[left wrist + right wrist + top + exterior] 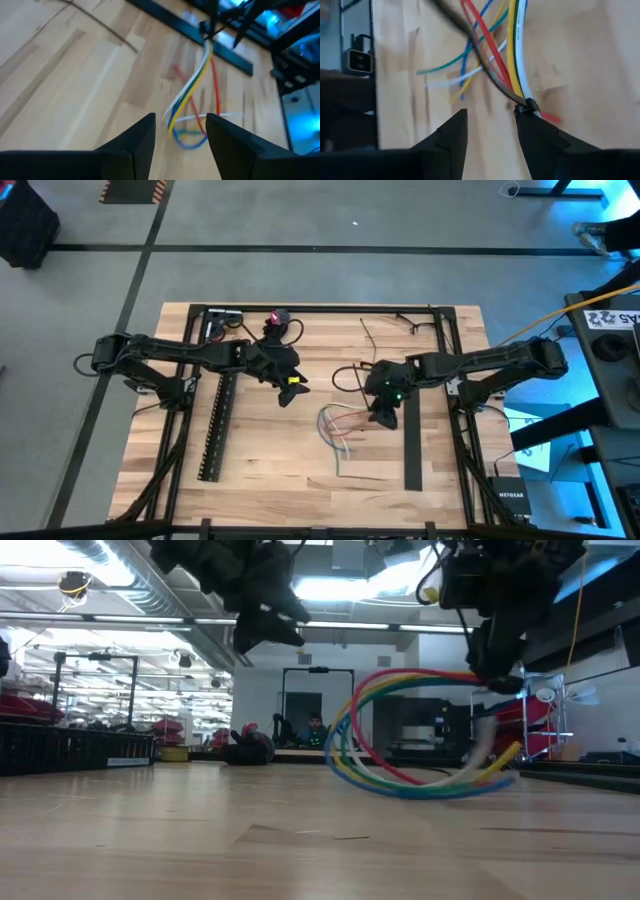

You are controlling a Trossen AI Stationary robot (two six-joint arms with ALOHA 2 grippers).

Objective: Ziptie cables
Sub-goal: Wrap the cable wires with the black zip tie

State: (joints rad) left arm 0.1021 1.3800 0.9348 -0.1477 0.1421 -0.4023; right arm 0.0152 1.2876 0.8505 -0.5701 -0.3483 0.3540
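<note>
Right gripper (384, 416) sits near mid-tabletop, well above the wood at the cables' raised end. From its wrist view I see its fingers (447, 137) apart, the tip of the right-hand one at the bundle's bound end, where a black tie band (529, 106) cinches the wires; I cannot confirm a firm clamp. Left gripper (290, 392) hangs above the tabletop (270, 470) to the left of the bundle, its fingers (137, 142) spread and nothing between them.

The cables lie right of centre. Their long axis runs from the bound end under the right gripper toward the front edge and slightly left, where the loose ends fan out (white, red, green, yellow and blue strands). In the low view the strands (400, 735) arch up off the wood in a loop and come back down beneath the right gripper (500, 675).

A long black slotted bar (217, 425) lies on the left side, parallel to the side rail. A plain black strip (412, 448) lies just right of the bundle. Thin dark strips (400, 320) rest near the far edge.
</note>
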